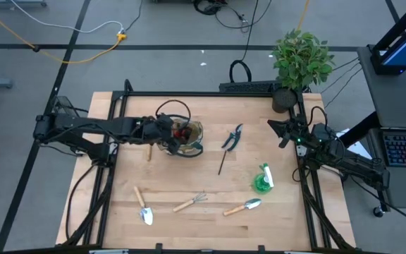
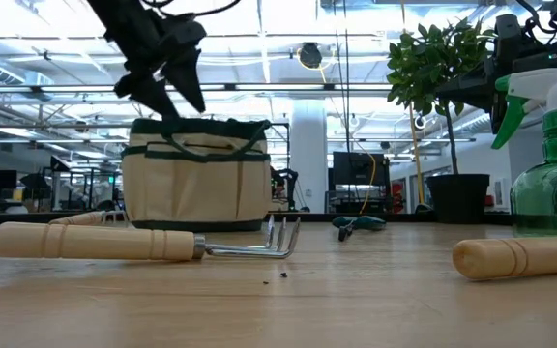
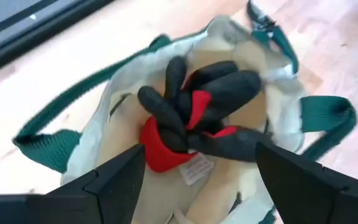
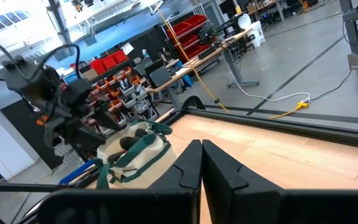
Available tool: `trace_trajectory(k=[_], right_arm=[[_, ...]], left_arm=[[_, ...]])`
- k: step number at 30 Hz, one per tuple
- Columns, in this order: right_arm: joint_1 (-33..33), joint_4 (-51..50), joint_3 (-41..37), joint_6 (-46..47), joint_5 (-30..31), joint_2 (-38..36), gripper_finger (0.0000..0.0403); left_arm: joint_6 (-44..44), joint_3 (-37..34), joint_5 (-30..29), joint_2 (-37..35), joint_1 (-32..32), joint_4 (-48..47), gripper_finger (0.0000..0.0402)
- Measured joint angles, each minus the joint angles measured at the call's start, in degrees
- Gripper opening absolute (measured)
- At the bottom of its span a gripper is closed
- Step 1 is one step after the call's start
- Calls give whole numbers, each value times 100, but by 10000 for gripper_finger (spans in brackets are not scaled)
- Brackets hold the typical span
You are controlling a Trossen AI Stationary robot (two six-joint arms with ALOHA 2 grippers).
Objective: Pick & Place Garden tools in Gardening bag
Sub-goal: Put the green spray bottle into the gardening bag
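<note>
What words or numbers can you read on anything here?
None can be read.
The white tag on the red-black glove inside the gardening bag: print too blurred to read.
The green spray bottle: no label that reads.

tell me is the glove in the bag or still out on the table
In the bag. The left wrist view shows the red-black glove lying inside the gardening bag, with the left gripper open above it.

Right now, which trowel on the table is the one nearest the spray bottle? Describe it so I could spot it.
Start at the green spray bottle near the table's right edge. Just in front of it lies a trowel with its metal blade pointing toward the bottle. The other trowel lies far left, beyond the hand rake.
</note>
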Motion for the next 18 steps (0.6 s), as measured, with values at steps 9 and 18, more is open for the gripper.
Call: trace_trajectory(k=[9,18], right_arm=[[0,-1,-1,-2,0,0,4],[1,-6,-1,-14,-13,2,4]], left_arm=[[451,628,3,0,-108,-264,280],[794,1241,104,-79,-284,-854,249]])
